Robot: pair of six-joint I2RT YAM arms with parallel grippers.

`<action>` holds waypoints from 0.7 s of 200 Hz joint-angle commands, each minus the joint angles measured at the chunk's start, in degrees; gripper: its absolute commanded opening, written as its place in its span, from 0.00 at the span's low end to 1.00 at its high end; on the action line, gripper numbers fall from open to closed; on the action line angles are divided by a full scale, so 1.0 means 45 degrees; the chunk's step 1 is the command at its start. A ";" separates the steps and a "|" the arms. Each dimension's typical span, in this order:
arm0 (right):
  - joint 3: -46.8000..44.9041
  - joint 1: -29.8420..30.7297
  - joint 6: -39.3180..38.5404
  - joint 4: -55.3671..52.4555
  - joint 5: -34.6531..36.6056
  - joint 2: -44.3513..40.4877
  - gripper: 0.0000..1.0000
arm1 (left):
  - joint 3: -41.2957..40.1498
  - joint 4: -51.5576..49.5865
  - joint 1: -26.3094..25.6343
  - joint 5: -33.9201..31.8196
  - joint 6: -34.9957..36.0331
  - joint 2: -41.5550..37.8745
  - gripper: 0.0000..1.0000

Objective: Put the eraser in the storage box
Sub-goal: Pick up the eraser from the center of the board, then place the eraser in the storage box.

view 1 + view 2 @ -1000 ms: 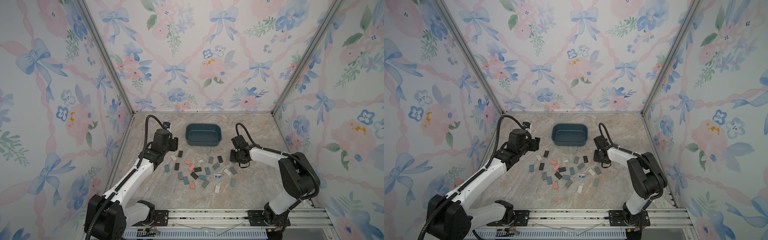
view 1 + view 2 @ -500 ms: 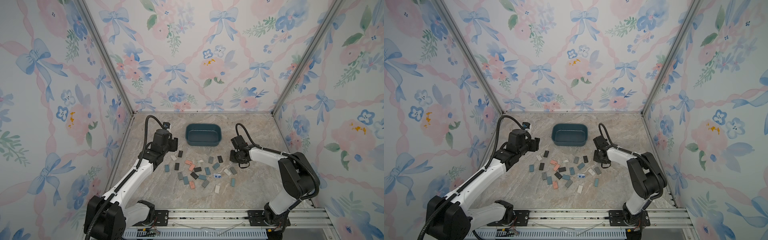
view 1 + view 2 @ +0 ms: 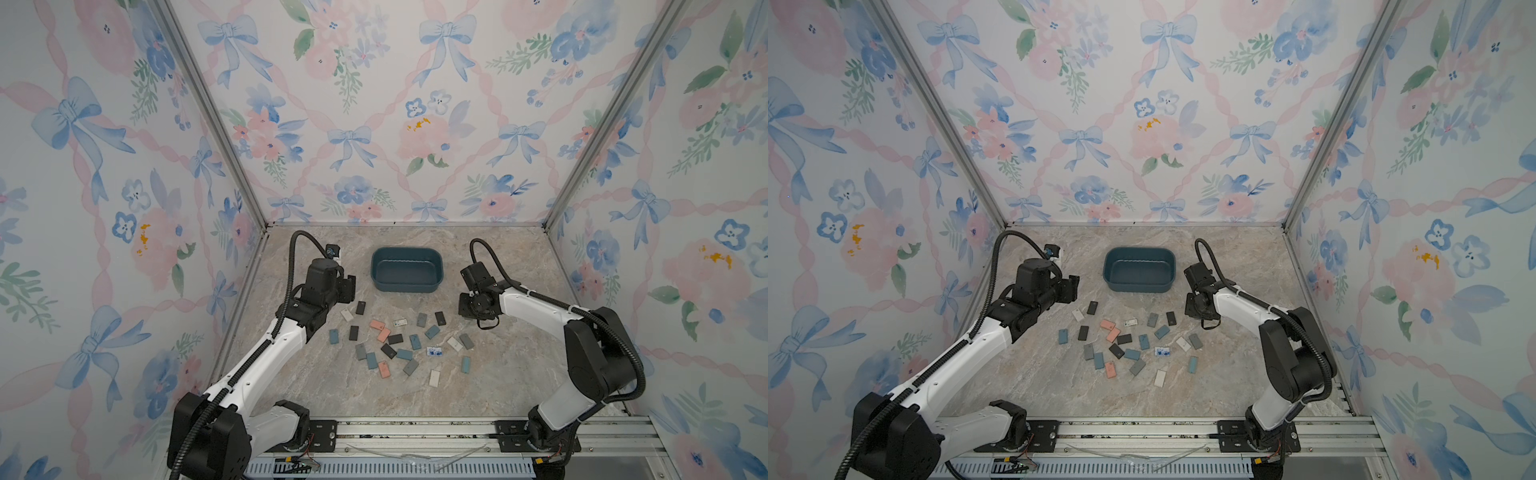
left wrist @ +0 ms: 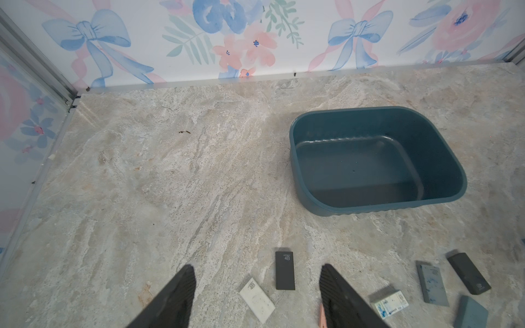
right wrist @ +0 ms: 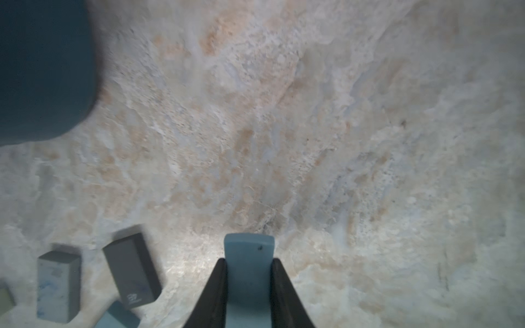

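The right gripper (image 5: 249, 262) has its black jaws closed on a light blue rectangular eraser (image 5: 249, 245), close to the beige marbled tabletop (image 5: 312, 127). It is near the dark teal plastic storage box (image 3: 406, 287), off the box's right front corner and outside it. The left gripper (image 4: 257, 268) hangs with jaws wide apart, holding nothing, above a black eraser marked 4B (image 4: 285, 271) and a white eraser (image 4: 257, 298). Other small erasers (image 3: 388, 350) lie scattered in front of the box.
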 commanded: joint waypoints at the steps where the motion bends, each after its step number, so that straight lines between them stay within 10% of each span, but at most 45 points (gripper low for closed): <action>1: 0.1299 0.0285 -0.0547 -0.0790 0.0222 -0.0328 0.26 | -0.0174 -0.0109 -0.0024 -0.0046 0.0008 -0.0175 0.72; 140: 1.1115 0.0943 -0.2368 -0.3125 -0.0534 0.6357 0.28 | -0.0145 -0.0172 -0.0001 -0.0019 0.0030 0.0104 0.72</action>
